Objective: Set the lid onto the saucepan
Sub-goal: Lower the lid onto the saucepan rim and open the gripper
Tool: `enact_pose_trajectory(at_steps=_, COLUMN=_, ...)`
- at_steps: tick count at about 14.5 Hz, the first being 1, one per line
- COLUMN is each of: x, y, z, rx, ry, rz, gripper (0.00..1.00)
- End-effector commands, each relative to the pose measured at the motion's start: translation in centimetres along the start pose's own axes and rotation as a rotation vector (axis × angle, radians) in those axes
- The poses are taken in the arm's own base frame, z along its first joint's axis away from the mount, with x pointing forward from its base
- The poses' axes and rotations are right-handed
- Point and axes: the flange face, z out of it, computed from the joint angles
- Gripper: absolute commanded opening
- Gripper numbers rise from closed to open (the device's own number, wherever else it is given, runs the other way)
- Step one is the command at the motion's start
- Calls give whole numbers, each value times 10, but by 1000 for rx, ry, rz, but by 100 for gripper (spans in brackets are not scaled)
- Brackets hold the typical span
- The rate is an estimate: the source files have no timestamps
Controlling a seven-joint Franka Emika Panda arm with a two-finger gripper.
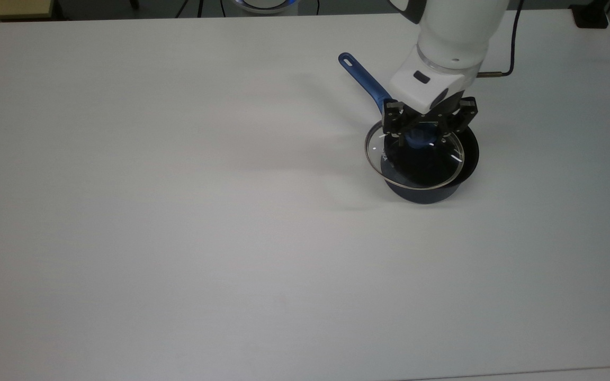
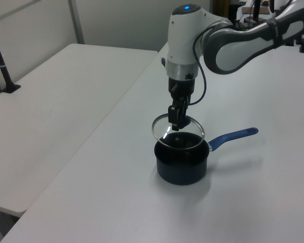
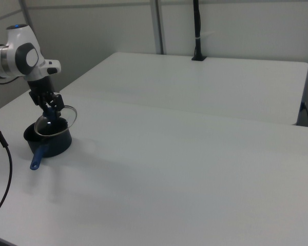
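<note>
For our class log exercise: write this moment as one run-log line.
gripper: shut on lid knob | lid: held just above saucepan, not seated | phase: lowering pending

Pan [image 1: 432, 188] dark navy w/ blue handle [image 1: 364, 82]. Lid [image 1: 416, 164] clear, blue knob [image 1: 418, 138]. Table [image 1: 178, 211] white, arm [image 1: 456, 32] white.

The white arm [image 2: 228, 43] reaches in from the left view's upper right, bends at a rounded joint with a blue light on top, and drops its last link straight down. In the top view that link enters from the upper edge, its white wrist housing [image 1: 432, 84] angled slightly toward the top view's left. Below it hangs the black gripper [image 1: 425, 136], pointing down, its two fingers [image 1: 394, 123] closed in on the lid's blue knob [image 1: 421, 138], carrying the lid [image 1: 416, 161] clear of the surface.
</note>
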Motion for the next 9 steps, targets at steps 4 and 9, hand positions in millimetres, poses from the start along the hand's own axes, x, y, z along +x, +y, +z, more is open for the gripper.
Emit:
enact_pose_trajectory(at_steps=4, x=-14, y=-38, z=-1, rx=50, ry=-24, rz=10, gripper=57)
enact_pose_trajectory(at_steps=9, x=-18, y=-50, z=21, rx=53, ry=-52, rz=16, gripper=58)
